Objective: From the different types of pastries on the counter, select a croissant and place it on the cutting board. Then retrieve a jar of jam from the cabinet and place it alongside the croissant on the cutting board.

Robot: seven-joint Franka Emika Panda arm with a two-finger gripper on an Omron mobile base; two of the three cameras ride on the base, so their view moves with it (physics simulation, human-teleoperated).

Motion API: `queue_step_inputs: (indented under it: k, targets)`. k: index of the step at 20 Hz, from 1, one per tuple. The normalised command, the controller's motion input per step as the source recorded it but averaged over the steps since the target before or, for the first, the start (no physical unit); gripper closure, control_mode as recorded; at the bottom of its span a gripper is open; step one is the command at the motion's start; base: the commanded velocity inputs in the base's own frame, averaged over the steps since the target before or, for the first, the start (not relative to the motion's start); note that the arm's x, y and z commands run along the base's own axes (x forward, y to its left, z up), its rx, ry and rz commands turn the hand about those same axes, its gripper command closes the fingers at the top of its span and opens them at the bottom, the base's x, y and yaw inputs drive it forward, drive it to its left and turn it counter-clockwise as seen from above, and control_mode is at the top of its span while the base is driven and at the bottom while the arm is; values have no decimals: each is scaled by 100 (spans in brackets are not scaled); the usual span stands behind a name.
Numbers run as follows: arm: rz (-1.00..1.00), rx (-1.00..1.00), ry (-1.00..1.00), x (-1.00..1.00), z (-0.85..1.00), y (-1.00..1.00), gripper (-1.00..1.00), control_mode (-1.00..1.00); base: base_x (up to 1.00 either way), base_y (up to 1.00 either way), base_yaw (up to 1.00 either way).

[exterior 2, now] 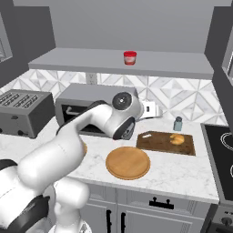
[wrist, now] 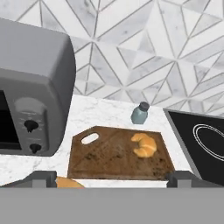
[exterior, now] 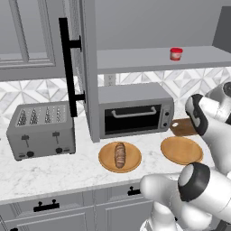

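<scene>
**Inspector A:** Firstly, the pincer point(wrist: 112, 178): its two dark tips stand far apart at the bottom of the hand view, with nothing between them. I record it as released.

**Inspector B:** Agreed. Nearest ahead of it?

**A:** The cutting board point(wrist: 109, 155), lying flat on the counter point(wrist: 100, 116). The croissant point(wrist: 145, 144) rests on the board's right half, ahead and slightly right of the pincer. Just below the left tip, the edge of a round wooden plate point(exterior 2: 128, 162) shows; the plate is bare.

**B:** Further out?

**A:** A small grey-blue bottle point(wrist: 139, 113) stands upright beyond the board's far edge, near the tiled wall. The toaster oven point(wrist: 30, 109) sits to the pincer's left, the cooktop point(wrist: 205, 140) to its right.

**B:** And further left?

**A:** A second plate point(exterior: 120, 156) holds the dark scored loaf point(exterior: 119, 154), in front of the oven. A toaster point(exterior: 40, 130) stands further left.

**B:** The jam?

**A:** The jar of jam point(exterior 2: 129, 58) stands upright on the shelf of the cabinet point(exterior 2: 68, 59), above and well apart from the pincer. The door point(exterior: 88, 67) is swung open.
</scene>
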Motion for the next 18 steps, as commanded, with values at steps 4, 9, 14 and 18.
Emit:
queue_step_inputs:
  k: [4, 9, 14, 18]
  targets:
    - [0, 0, -18, -20, 59, 5, -100, -100, 0, 0, 0]
    - [0, 0, -17, -18, 63, 15, -100, -100, 0, 0, 0]
    - [-1, 0, -5, -3, 56, 29, -100, -100, 0, 0, 0]
    - [0, 0, 0, -1, 58, 41, -100, -100, 0, 0, 0]
